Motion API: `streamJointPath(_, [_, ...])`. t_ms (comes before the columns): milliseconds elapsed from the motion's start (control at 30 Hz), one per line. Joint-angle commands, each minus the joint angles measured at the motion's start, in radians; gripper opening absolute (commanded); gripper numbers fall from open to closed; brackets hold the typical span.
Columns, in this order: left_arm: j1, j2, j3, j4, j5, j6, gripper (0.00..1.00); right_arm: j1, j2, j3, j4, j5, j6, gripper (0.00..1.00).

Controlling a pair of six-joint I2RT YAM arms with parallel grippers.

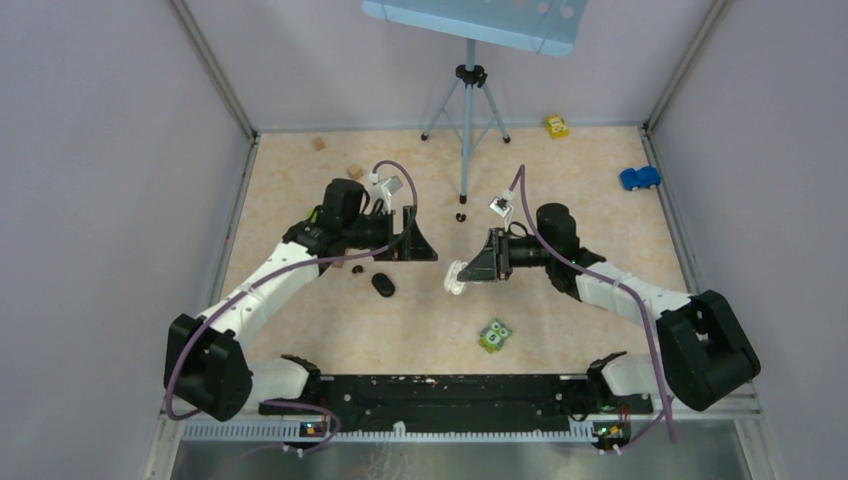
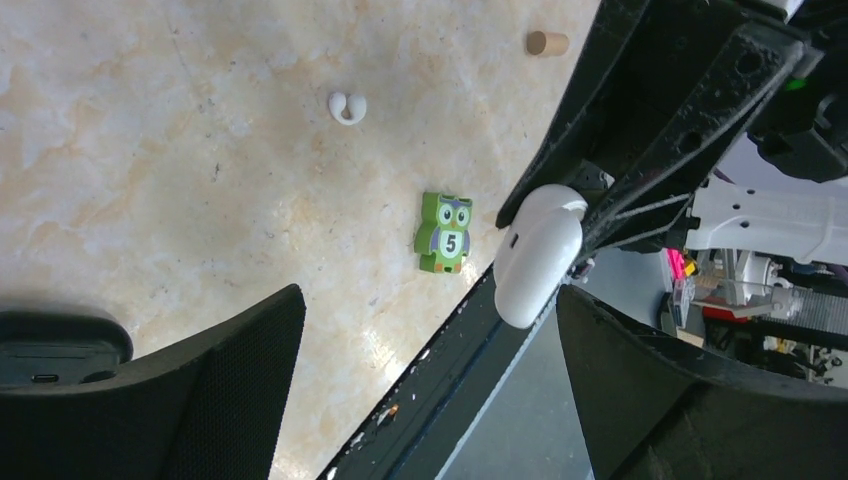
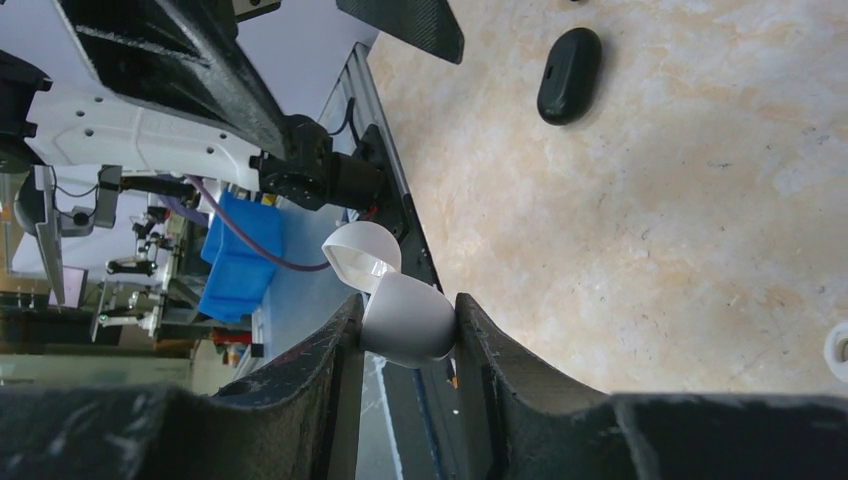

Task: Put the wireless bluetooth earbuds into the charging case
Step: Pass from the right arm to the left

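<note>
– Progress so far?
– Early, I'd judge. Right gripper (image 1: 460, 273) is clamped on the white case (image 3: 405, 322), held off the surface (image 1: 400, 330) with the lid swung open. I see no bud in it, though its wells are mostly hidden. Left gripper (image 1: 422, 246) is spread wide and holds nothing.
– Where are the buds?
– White buds (image 2: 347, 107) lie loose on the surface, not far from the owl (image 2: 445, 233) and well apart from that case. They read as two lobes touching, and I can't tell whether that is both or one. Two dark specks (image 1: 460, 215) near the tripod (image 1: 467, 110) could be the black buds, but they're too small to be sure.
– So what's left?
– Everything, it seems: each bud picked and seated. Black case (image 3: 570, 75) lies shut on the surface by the left arm.
– Counts?
– Two cases, one owl, a yellow car (image 1: 556, 126), a blue car (image 1: 640, 178), and two wooden cubes (image 1: 354, 171) up left
</note>
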Motion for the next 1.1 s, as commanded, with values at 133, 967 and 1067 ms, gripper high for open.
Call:
streamJointPath(133, [0.005, -0.100, -0.115, 0.236, 0.228, 0.008, 0.99, -0.025, 0.039, 0.041, 0.130, -0.046, 0.045, 0.00])
streamJointPath(967, [-0.044, 0.014, -0.197, 0.615, 0.408, -0.254, 0.73, -0.023, 0.085, -0.005, 0.473, -0.167, 0.244, 0.00])
streamJointPath(1067, [-0.051, 0.019, -0.198, 0.639, 0.409, -0.269, 0.72, -0.023, 0.087, -0.007, 0.484, -0.173, 0.253, 0.00])
